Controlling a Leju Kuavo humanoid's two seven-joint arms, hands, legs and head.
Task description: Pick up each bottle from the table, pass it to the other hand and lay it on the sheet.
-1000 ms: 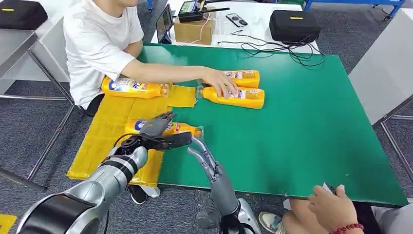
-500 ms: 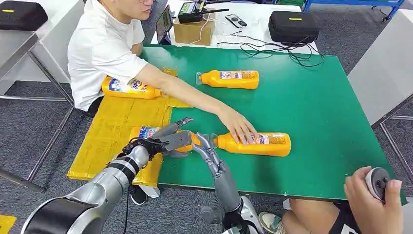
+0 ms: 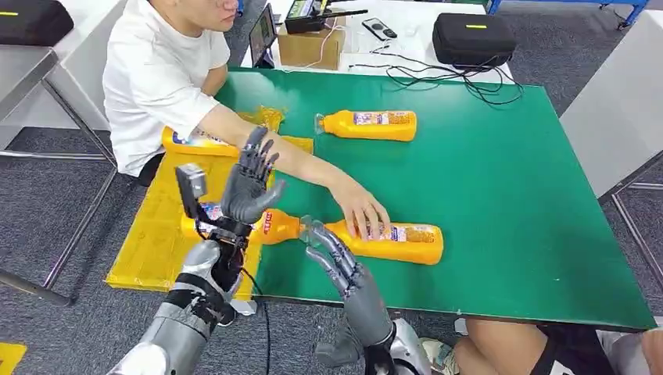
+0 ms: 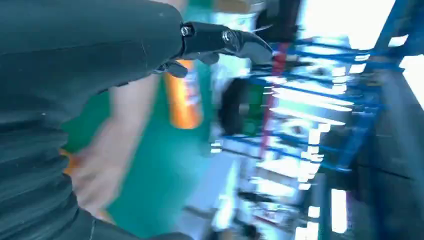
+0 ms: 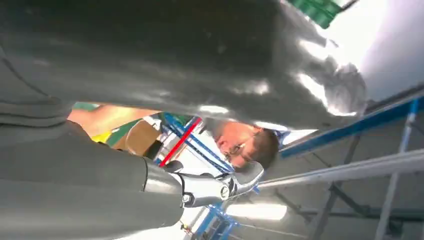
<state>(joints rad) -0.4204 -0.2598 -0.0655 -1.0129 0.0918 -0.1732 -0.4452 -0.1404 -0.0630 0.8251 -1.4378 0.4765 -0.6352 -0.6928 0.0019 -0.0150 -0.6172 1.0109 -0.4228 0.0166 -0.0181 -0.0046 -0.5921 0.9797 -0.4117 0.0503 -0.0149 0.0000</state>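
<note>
Lifting left hand (image 3: 249, 183) open, bottle (image 3: 387, 241) beside right hand (image 3: 332, 254)

Grey carpet (image 3: 47, 234) across the frame, green table (image 3: 500, 195) in the centre, white table (image 3: 406, 39) at the top, grey table (image 3: 23, 70) upper left, blue frame (image 3: 571, 5) upper right

The left arm (image 3: 184, 324) rose from about seven o'clock in the head view, forearm near upright, wrist camera toward ten o'clock. Its left hand (image 3: 249, 184) was lifted clear, palm facing the head camera, fingers (image 3: 258, 148) spread toward twelve o'clock and holding nothing. The right arm (image 3: 367, 316) came up from six o'clock, leaning toward eleven. The right hand (image 3: 332, 254) was open too, fingers apart and lightly curved, empty
</note>
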